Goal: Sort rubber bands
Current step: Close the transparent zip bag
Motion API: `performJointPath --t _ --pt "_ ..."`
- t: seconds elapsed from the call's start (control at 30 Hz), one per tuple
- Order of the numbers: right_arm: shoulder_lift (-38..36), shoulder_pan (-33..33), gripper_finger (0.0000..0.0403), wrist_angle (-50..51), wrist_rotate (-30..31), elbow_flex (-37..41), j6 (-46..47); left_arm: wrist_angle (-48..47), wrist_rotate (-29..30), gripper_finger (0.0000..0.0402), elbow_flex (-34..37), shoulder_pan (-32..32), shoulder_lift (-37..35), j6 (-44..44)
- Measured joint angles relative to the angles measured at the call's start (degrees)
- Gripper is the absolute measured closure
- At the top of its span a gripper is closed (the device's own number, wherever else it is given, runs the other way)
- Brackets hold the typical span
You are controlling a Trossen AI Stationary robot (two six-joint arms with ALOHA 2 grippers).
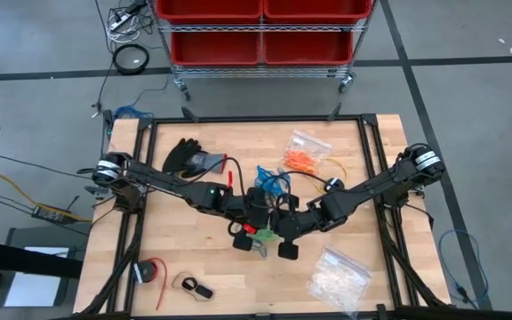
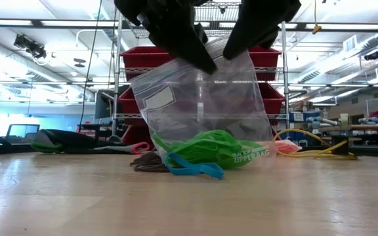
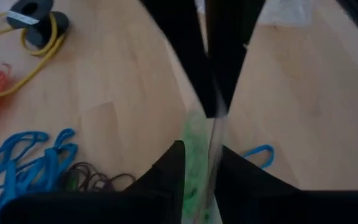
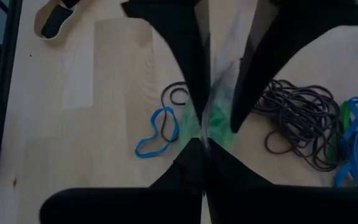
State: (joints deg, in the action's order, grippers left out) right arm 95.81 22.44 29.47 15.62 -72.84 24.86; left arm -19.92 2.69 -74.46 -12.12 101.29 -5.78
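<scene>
A clear zip bag [image 2: 202, 105] stands upright at the table's middle, its bottom on the wood, with green rubber bands [image 2: 209, 151] heaped inside. My right gripper [image 4: 202, 144] is shut on the bag's top edge. My left gripper [image 3: 202, 158] is open, with one finger on either side of the same edge. On the table beside the bag lie a loose blue band [image 4: 157, 132], a tangle of black bands [image 4: 303, 124] and a pile of blue bands [image 1: 272, 180]. Orange bands [image 1: 302, 160] lie in a second clear bag at the far side. My left gripper has the bag's film [image 3: 215, 134] in the gap between its fingers; whether a finger touches it I cannot tell. My right gripper pinches the bag's top edge [image 4: 211, 134] between its two fingers, slanting down from the table's right. The bag hangs upright below them, its bottom on the table.
A black glove [image 1: 189, 158] lies at the far left. A yellow cable [image 1: 332, 169] sits at the far right. A clear bag of whitish pieces [image 1: 338, 277] is near the front right edge, and a red roll [image 1: 149, 271] near the front left.
</scene>
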Motion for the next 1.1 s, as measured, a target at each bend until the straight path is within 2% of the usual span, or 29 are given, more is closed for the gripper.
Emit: performJointPath --t 0.13,0.3,0.4,0.67,0.8,0.87,1.0,1.1 --pt "0.0 0.0 0.0403 0.05 0.03 0.0 0.0 -2.92 0.5 0.0385 0.0 -0.02 -0.21 -0.68" --pt "0.0 -0.02 0.0403 -0.03 0.02 0.0 0.0 -3.64 -0.18 0.0396 0.0 -0.29 -0.26 0.36" --pt "0.02 -0.02 0.0403 -0.05 0.03 0.0 0.0 -4.09 0.09 0.0379 -0.02 -0.31 -0.27 1.91" --pt "0.02 0.04 0.0403 0.34 -0.26 0.02 0.31 -7.75 3.27 0.0303 0.0 -0.28 -0.3 2.34" --pt "0.02 0.04 0.0403 0.34 -0.24 0.02 0.33 -8.73 6.23 0.0295 0.0 -0.37 -0.3 2.32" --pt "0.02 0.04 0.0403 0.36 -0.24 0.02 0.34 -9.92 7.14 0.0312 0.0 -0.46 -0.3 1.7" --pt "0.02 0.04 0.0403 0.38 -0.26 0.04 0.35 -11.1 7.34 0.0386 0.0 -0.88 -0.3 0.96" --pt "0.04 0.02 0.0403 0.38 -0.25 0.04 0.37 -11.52 8.24 0.0396 0.0 -1.14 -0.3 1.22"
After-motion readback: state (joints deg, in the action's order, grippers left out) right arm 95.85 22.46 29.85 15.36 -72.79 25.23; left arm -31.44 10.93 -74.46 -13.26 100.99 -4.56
